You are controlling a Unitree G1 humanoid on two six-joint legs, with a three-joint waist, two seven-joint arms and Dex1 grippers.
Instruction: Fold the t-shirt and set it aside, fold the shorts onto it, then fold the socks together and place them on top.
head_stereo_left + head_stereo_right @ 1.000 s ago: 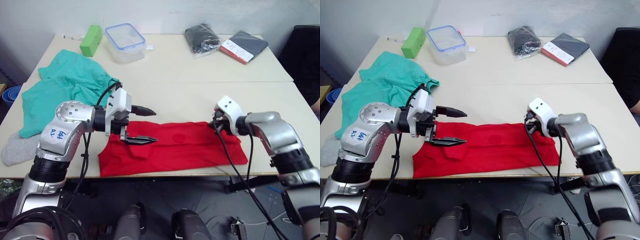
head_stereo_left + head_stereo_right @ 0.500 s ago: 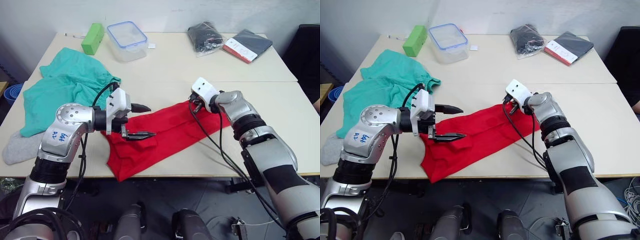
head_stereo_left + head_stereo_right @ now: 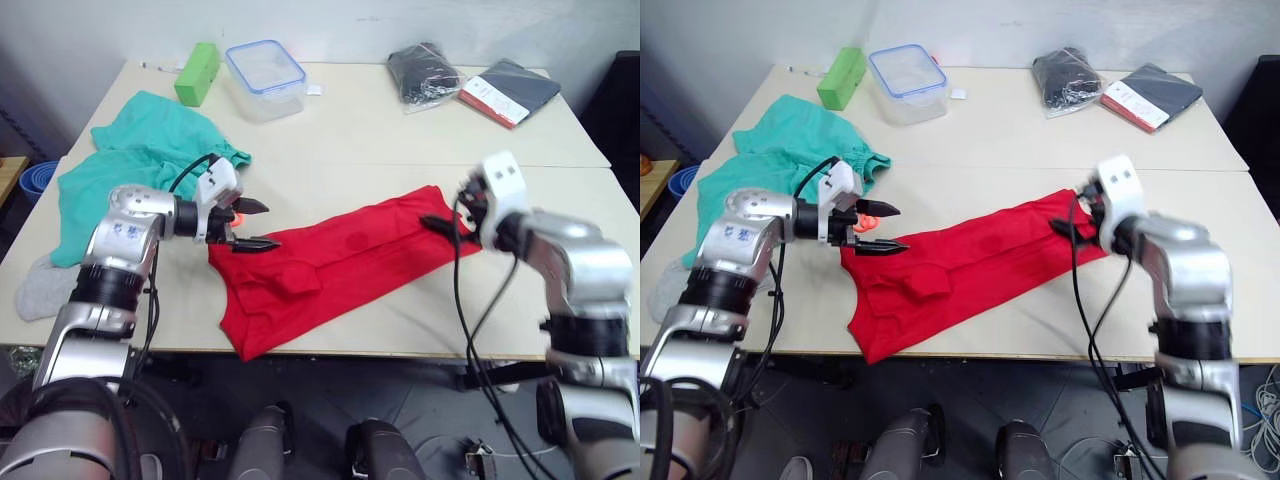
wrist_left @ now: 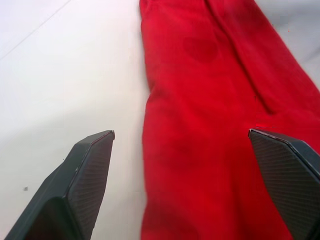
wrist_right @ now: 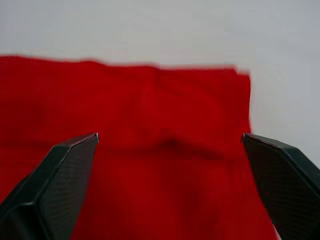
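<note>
While the shorts (image 3: 130,170) lie bunched at the table's (image 3: 380,120) left, the left tool (image 3: 250,226) hovers spread at the t-shirt's (image 3: 330,265) left end, and the right tool (image 3: 447,224) gapes over its right end.

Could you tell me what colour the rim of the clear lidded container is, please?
The container has a blue rim, clearest in the right eye view.
</note>
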